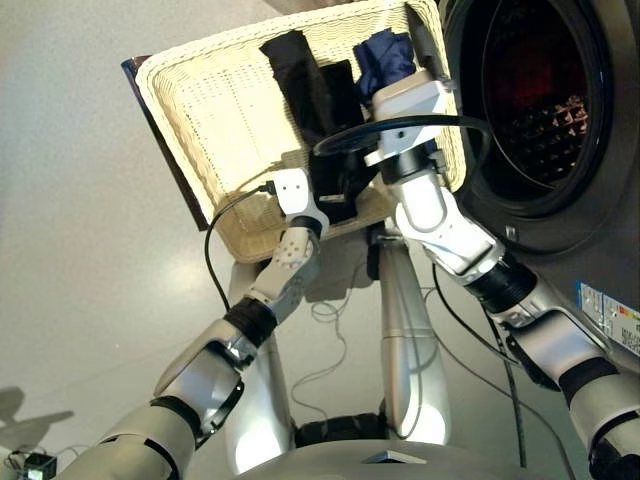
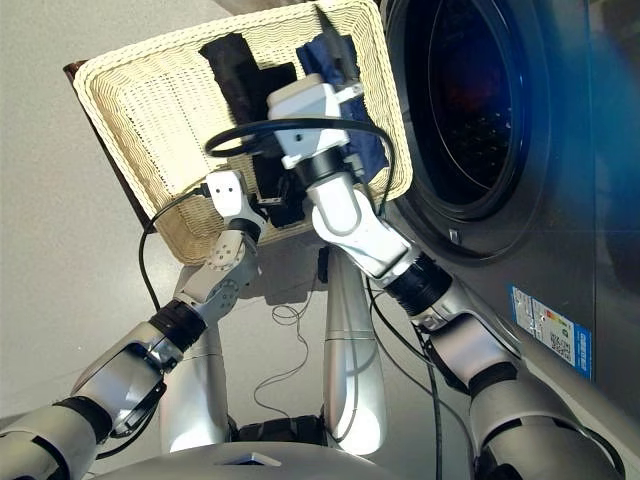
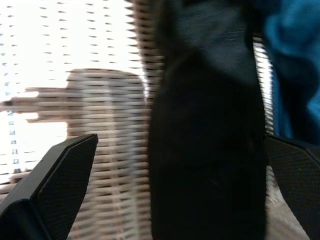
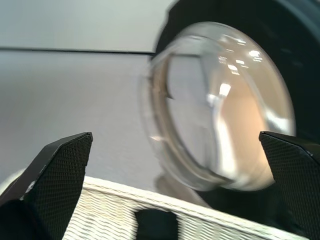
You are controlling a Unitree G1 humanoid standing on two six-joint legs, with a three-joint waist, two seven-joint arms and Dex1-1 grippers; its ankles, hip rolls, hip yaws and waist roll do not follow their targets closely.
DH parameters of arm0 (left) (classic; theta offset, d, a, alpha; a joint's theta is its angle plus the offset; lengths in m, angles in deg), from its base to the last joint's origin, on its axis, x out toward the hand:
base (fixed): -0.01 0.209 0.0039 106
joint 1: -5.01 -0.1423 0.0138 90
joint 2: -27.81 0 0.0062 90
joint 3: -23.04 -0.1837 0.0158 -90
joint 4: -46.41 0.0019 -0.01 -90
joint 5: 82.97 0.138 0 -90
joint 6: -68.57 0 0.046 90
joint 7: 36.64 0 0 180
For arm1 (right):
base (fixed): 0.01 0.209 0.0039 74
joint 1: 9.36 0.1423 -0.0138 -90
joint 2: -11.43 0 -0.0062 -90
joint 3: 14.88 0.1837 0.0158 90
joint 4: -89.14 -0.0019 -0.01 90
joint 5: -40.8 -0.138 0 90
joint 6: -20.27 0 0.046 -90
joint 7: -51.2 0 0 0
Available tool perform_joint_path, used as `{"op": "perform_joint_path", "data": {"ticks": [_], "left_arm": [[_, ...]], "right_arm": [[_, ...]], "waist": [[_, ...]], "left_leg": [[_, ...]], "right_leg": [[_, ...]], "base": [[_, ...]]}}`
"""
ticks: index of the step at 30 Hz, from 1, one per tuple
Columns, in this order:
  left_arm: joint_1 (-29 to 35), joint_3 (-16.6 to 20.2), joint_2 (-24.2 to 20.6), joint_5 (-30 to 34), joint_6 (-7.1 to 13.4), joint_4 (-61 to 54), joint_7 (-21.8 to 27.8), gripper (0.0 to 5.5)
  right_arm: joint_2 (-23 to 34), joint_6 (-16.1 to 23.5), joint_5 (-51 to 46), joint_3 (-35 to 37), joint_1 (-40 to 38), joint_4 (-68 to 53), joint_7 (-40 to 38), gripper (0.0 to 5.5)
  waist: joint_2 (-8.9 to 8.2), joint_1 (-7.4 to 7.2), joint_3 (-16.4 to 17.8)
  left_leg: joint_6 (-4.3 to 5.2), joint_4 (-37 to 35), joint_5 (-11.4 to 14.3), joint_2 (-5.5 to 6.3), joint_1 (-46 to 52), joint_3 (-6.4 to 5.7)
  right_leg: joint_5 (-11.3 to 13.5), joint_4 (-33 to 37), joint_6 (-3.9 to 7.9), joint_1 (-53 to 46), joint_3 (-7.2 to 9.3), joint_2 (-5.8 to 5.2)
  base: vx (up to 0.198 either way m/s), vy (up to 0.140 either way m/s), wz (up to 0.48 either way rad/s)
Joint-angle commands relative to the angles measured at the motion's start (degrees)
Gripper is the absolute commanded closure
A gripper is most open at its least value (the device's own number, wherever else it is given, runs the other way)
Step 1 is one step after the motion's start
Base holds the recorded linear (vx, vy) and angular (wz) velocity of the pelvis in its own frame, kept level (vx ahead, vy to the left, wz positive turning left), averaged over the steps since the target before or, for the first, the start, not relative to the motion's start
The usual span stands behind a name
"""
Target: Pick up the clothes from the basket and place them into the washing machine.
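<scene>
The cream-white basket (image 1: pixel 220 110) sits tilted just left of the washing machine (image 1: pixel 560 215), whose round drum opening (image 1: pixel 530 90) is uncovered. A black garment (image 1: pixel 300 75) and a navy blue one (image 1: pixel 385 55) lie in the basket's half nearer the washer. My left gripper (image 3: pixel 181 137) is open and straddles the black garment (image 3: pixel 205 150), one finger on each side. Above the navy garment, near the basket's far rim, my right gripper (image 4: pixel 175 135) is open with nothing between its fingers. Something reddish shows dimly inside the drum.
In the right wrist view, the glass porthole door (image 4: pixel 220 105) stands swung open beyond the basket rim (image 4: pixel 150 210). A dark board (image 1: pixel 150 110) lies under the basket. Loose cables (image 1: pixel 330 310) trail on the grey floor below.
</scene>
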State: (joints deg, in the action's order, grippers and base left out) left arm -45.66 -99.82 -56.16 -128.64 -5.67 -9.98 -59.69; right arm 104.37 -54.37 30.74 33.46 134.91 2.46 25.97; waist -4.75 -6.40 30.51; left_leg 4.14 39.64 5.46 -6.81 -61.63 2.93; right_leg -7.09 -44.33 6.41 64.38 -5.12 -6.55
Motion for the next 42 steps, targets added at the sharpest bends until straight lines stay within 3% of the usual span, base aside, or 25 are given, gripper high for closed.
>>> {"op": "perform_joint_path", "data": {"ticks": [1,11,28,29,30,31,42], "left_arm": [[2.97,0.83,6.12,-6.32,1.13,4.66,-1.02,0.0],[9.78,4.6,7.16,-8.74,0.1,13.04,-2.06,0.0],[17.51,5.13,8.29,-9.01,-2.12,21.93,-0.38,0.0],[17.84,5.18,8.34,-9.07,-2.13,22.15,-0.34,2.95],[18.2,5.16,8.26,-9.06,-2.05,22.27,-0.38,4.62],[18.37,5.21,8.38,-9.01,-1.99,22.43,-0.36,5.5],[17.99,4.44,8.65,-8.17,-1.61,20.51,-0.38,5.5]], "right_arm": [[-3.38,2.19,-1.35,-0.33,2.66,-5.7,0.63,0.0],[-8.47,3.1,-3.73,-2.8,5.45,-6.89,1.54,0.0],[-12.1,4.39,-6.7,-5.29,7.71,-8.22,3.57,0.0],[-11.94,4.46,-6.82,-5.23,7.75,-8.36,3.69,0.0],[-11.75,4.51,-6.96,-5.23,7.81,-8.51,3.72,0.0],[-11.7,4.51,-7.12,-5.23,7.86,-8.59,3.79,0.0],[-9.47,4.37,-7.27,-4.61,7.97,-8.59,3.44,0.0]], "waist": [[-0.22,-0.12,-0.71],[-0.81,-1.52,-0.71],[-1.9,-3.33,-0.71],[-1.95,-3.37,-0.71],[-1.94,-3.37,-0.71],[-1.9,-3.36,-0.71],[-1.83,-3.36,-0.71]], "left_leg": [[-1.05,2.98,4.4,1.22,0.26,-0.77],[-0.52,5.71,4.98,0.07,-3.67,-1.06],[-0.04,8.11,5.08,-0.85,-7.07,-1.6],[-0.07,7.97,5.05,-0.87,-7.03,-1.55],[-0.09,7.87,5.03,-0.9,-7.0,-1.55],[-0.12,7.83,5.03,-0.91,-6.96,-1.52],[-0.29,7.31,4.53,-0.43,-6.62,-1.66]], "right_leg": [[-2.34,-2.86,-2.41,2.05,1.99,1.83],[-2.94,-5.93,-2.44,6.61,2.29,2.85],[-2.2,-7.4,-2.19,9.99,2.41,3.83],[-2.09,-7.24,-2.16,9.97,2.41,3.85],[-2.0,-7.06,-2.12,9.93,2.42,3.88],[-1.95,-7.01,-2.12,9.92,2.41,3.89],[-1.33,-6.35,-2.03,9.3,2.43,3.81]], "base": [[0.0,0.0,0.0],[0.0,0.0,0.0],[0.0,0.0,0.0],[0.0,0.0,0.0],[0.0,0.0,0.0],[0.0,0.0,0.0],[0.0,0.0,0.0]]}}
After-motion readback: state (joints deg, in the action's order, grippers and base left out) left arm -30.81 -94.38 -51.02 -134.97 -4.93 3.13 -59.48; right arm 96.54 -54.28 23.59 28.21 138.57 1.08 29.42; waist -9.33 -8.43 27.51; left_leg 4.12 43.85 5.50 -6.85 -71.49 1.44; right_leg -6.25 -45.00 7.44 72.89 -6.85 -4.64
